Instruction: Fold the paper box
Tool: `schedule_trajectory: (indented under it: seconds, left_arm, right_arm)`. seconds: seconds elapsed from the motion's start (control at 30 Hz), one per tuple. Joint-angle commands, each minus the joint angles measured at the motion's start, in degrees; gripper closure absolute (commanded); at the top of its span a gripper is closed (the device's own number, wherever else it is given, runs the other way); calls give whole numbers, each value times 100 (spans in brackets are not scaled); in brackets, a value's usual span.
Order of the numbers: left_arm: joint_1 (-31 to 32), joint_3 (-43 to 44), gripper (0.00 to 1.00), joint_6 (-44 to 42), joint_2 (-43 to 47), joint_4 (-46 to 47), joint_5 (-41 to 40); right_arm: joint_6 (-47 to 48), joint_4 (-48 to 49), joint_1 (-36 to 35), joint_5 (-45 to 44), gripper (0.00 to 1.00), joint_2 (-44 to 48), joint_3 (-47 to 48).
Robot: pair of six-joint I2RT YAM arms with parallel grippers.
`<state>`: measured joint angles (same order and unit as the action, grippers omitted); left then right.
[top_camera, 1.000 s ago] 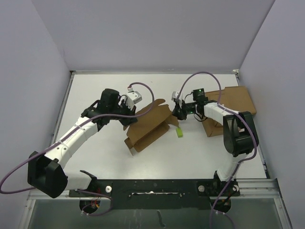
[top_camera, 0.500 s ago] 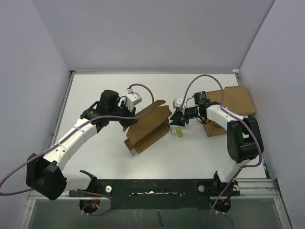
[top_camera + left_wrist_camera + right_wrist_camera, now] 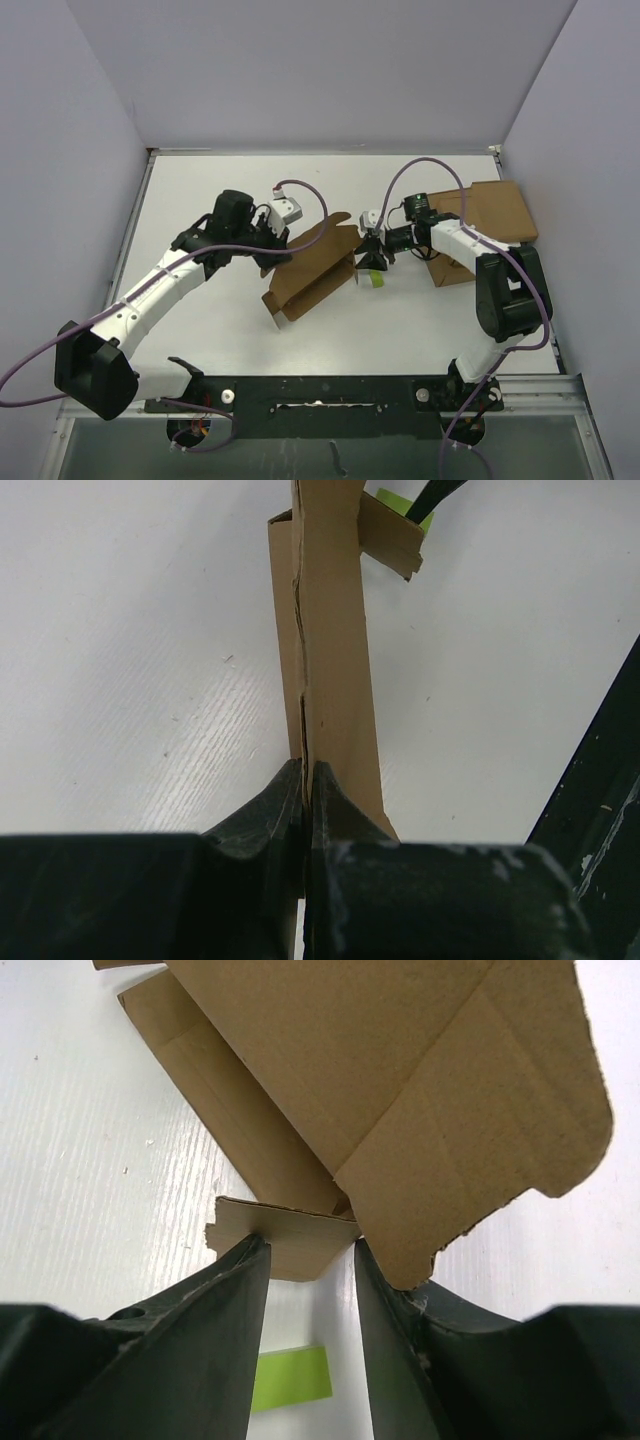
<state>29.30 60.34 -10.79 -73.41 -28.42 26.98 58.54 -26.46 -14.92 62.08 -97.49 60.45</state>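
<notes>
The paper box (image 3: 315,265) is a partly folded brown cardboard sheet in mid-table, with flaps standing up. My left gripper (image 3: 272,245) is shut on its left edge; the left wrist view shows the jaws (image 3: 306,780) pinching a thin cardboard wall (image 3: 335,650) edge-on. My right gripper (image 3: 366,255) is open at the box's right end. In the right wrist view its fingertips (image 3: 305,1245) straddle a small side tab (image 3: 285,1235), under a large raised flap (image 3: 400,1070).
A small lime-green block (image 3: 374,279) lies on the table just right of the box, also showing between the right fingers (image 3: 290,1378). A flat brown cardboard slab (image 3: 492,215) with a squat box lies at the far right.
My right gripper has shifted a little at the box's right end. The box's right flaps have shifted slightly. The left gripper has kept its hold.
</notes>
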Motion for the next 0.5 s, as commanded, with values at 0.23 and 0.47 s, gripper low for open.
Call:
schedule_trajectory:
  seconds: [0.23,0.47]
  left_arm:
    - [173,-68,100,-65,269,296,147]
    - [164,-91,100,-55,192,324,185]
  right_arm:
    - [-684,1256,-133,-269,59,193,-475]
    - [-1342,2019,-252,-556,65,237,-666]
